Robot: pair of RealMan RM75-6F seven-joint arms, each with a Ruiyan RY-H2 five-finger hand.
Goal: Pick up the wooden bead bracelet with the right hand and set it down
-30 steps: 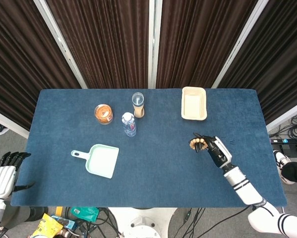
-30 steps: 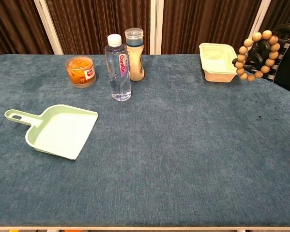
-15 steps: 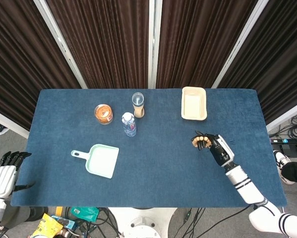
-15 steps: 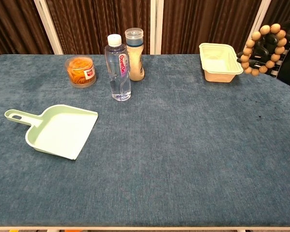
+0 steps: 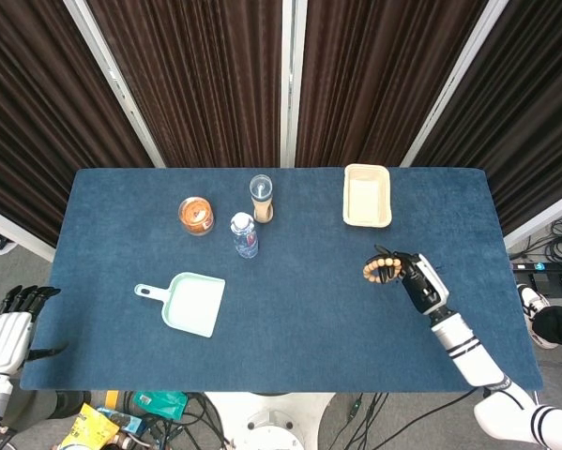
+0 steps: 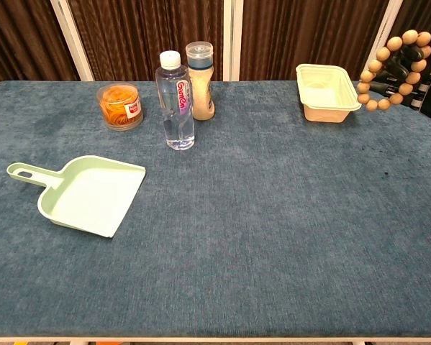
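Overhead, the head view is taking in both arms, while the chest view is cutting off all but a dark sliver of the right hand at its right edge and is missing the left hand altogether. Nearest the robot, the left hand [image 5: 7, 330] is hanging off the table's [image 5: 299, 356] near-left corner with its fingers apart and nothing in them. On the right side, the right hand [image 5: 414, 281] is reaching in over the blue cloth and gripping the wooden bead bracelet [image 5: 378, 270], the beads sitting at its fingertips on the side toward the table's middle. From the chest view, the bracelet [image 6: 393, 69] is hanging as an upright ring lifted clear of the cloth, with the dark fingers [image 6: 411, 59] hooking through its right side. Left of centre, a pale green dustpan [image 6: 85, 195] is lying flat, its pan showing nothing inside. Farther back, a clear water bottle [image 6: 174, 100] is standing just in front of a capped bottle of tan contents [image 6: 200, 80], and a small jar [image 6: 119, 105] holding something orange is sitting to their left. At the far right, a cream rectangular tray [image 6: 325, 94] is resting with nothing visible in it, just left of the raised bracelet.
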